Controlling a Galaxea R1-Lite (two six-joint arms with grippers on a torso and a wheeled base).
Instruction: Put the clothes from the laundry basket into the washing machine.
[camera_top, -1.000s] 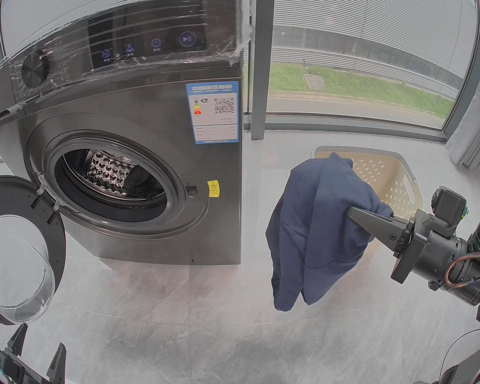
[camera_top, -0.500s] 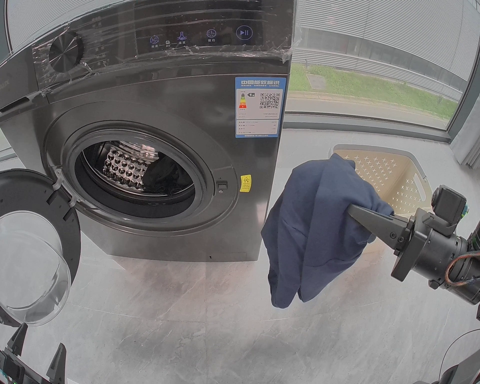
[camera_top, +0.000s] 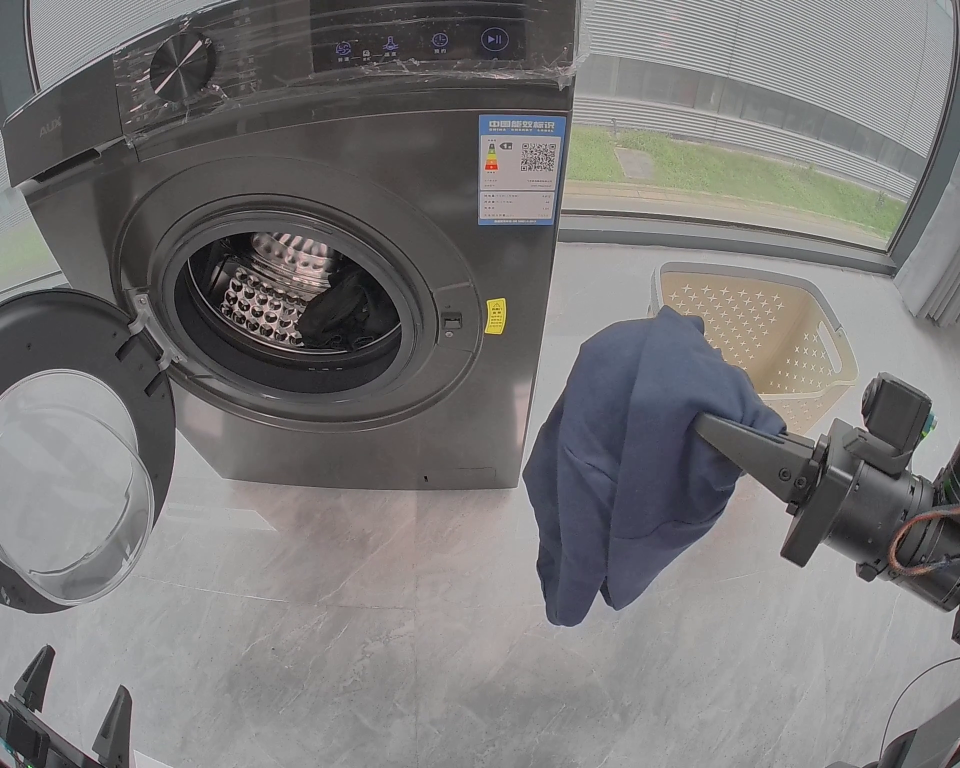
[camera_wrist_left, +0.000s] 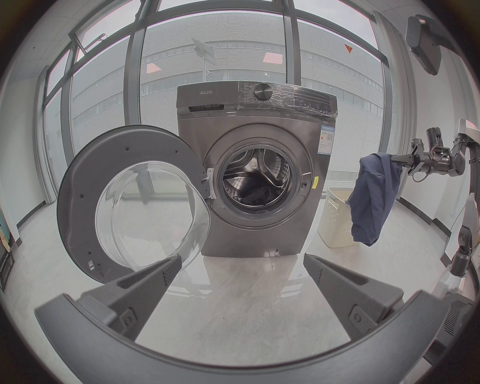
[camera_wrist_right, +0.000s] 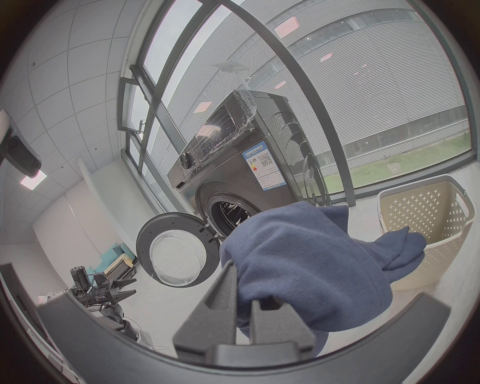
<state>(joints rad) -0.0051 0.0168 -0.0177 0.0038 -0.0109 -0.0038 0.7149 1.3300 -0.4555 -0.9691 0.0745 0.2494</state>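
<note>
A dark blue garment (camera_top: 625, 450) hangs off the floor, and my right gripper (camera_top: 722, 432) is shut on its upper edge. From the right wrist the cloth (camera_wrist_right: 310, 265) bunches over the shut fingers (camera_wrist_right: 227, 300). Behind it stands the beige laundry basket (camera_top: 800, 325), partly hidden by the garment. To the left is the grey washing machine (camera_top: 480, 330) with its round door (camera_top: 70, 450) swung open. A dark piece of clothing (camera_top: 345, 305) lies in the drum. My left gripper (camera_top: 75, 705) sits low at the near left, open with nothing in it (camera_wrist_left: 240, 280).
Large windows (camera_top: 740, 120) run behind the machine and basket. A curtain edge (camera_top: 935, 270) hangs at the far right. The open door juts out over the floor to the left of the drum opening. Bare grey floor (camera_top: 400, 620) lies between me and the machine.
The whole head picture has shifted, so the camera moved; the machine front and basket now show more fully. My right gripper still holds the blue garment in the same pose.
</note>
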